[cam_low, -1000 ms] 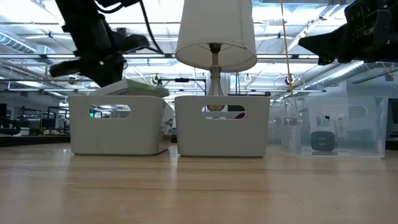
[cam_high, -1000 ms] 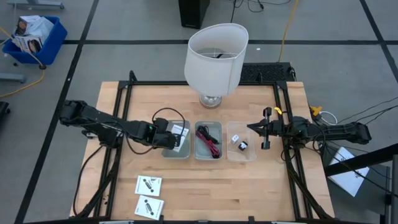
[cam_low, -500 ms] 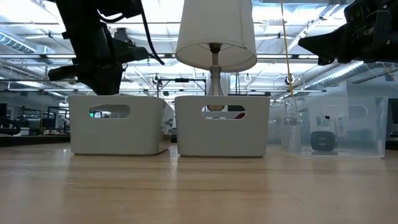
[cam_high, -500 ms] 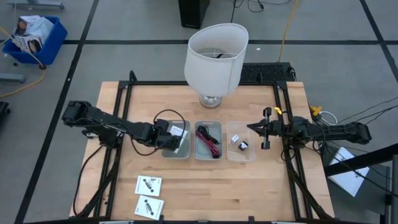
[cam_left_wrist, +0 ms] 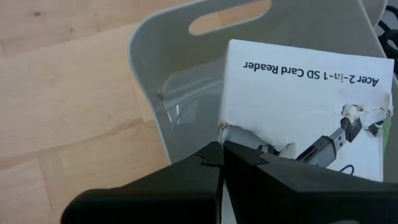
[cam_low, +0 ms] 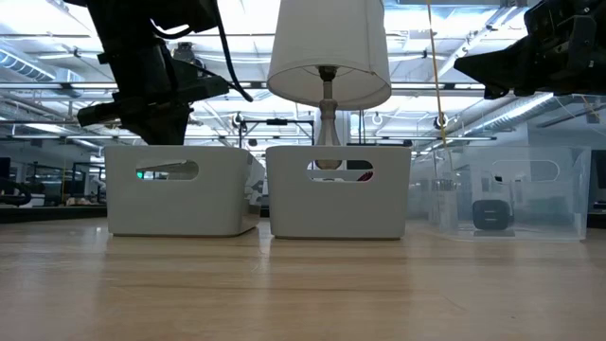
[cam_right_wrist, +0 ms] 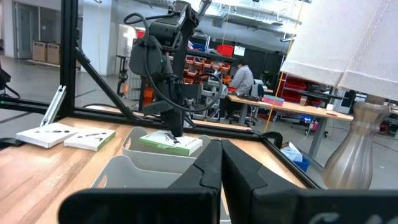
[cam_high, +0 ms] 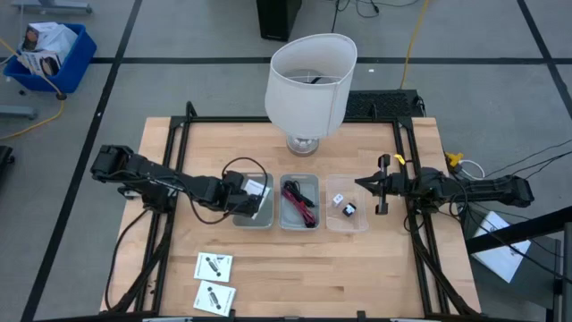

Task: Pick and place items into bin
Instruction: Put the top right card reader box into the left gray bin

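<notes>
My left gripper (cam_high: 249, 199) (cam_left_wrist: 222, 153) is over the grey left bin (cam_high: 253, 224) (cam_low: 180, 204) and is shut on a white square packet (cam_high: 258, 190) (cam_left_wrist: 298, 93) printed "SD Card Reader". Two more packets (cam_high: 213, 266) (cam_high: 213, 298) lie flat near the table's near edge. The red and black cables (cam_high: 300, 204) lie in the grey middle bin. Small white-and-black blocks (cam_high: 343, 205) sit in the clear right bin. My right gripper (cam_high: 359, 183) (cam_right_wrist: 221, 149) waits, shut, above the table just right of the clear bin. My left gripper pinches the packet between its two fingers at a torn corner of its edge (cam_left_wrist: 222, 132). The fingers (cam_right_wrist: 177, 127) come from above, slanting from the table's left. The packet lies tilted at the top of the left bin's opening (cam_right_wrist: 171, 142); whether it rests on the rim I cannot tell.
A big white lampshade on a silver foot (cam_high: 310, 85) stands behind the middle bin. The three bins stand side by side across the table's middle. Bare wood lies in front of them. A black frame (cam_high: 174, 134) runs along the table's sides. A person sits far off (cam_right_wrist: 241, 78).
My left gripper has gone down over the left bin and carried the packet with it. A second ago the packet showed tilted above the bin's rim in the low view; now it is below the rim line. My right arm has kept still.
</notes>
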### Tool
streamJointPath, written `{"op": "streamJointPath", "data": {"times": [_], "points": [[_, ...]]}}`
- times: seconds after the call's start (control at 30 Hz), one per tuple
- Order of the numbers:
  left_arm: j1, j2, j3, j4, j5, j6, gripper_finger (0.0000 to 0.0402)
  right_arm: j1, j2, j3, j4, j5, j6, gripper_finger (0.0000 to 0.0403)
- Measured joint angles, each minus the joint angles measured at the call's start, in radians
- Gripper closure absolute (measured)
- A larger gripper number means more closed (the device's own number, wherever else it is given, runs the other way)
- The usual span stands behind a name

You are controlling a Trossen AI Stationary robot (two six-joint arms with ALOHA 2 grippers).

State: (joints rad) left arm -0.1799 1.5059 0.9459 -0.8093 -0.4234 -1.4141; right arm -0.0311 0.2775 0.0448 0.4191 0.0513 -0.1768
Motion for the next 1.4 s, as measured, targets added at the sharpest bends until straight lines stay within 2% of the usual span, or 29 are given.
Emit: {"op": "streamJointPath", "data": {"times": [0.2,0.3,0.5,0.63,0.77,0.9,1.17,1.4], "points": [[0.003,0.000,0.002,-0.002,-0.019,0.032,0.0397,0.000,0.000,0.000,0.000,0.000,0.000,0.0403],[0.003,0.000,0.038,-0.011,-0.043,0.187,0.0397,0.000,0.000,0.000,0.000,0.000,0.000,0.0403],[0.009,0.000,0.214,-0.142,-0.096,0.657,0.0397,0.000,0.000,0.000,0.000,0.000,0.000,0.0403],[0.014,-0.001,0.334,-0.199,-0.100,1.091,0.0397,0.000,0.000,0.000,0.000,0.000,0.005,0.0403],[0.014,-0.001,0.403,-0.206,-0.014,1.555,0.0397,0.000,0.000,0.000,-0.001,0.000,0.008,0.0403],[0.015,-0.001,0.401,-0.205,0.058,1.908,0.0396,0.000,0.000,0.000,-0.005,0.000,0.008,0.0403],[0.056,-0.001,0.344,-0.180,0.001,2.378,0.0396,0.000,0.000,0.000,-0.005,0.000,0.008,0.0403],[0.086,-0.001,0.258,-0.036,0.020,2.667,0.0396,0.000,0.000,0.000,-0.005,0.000,0.005,0.0403]]}}
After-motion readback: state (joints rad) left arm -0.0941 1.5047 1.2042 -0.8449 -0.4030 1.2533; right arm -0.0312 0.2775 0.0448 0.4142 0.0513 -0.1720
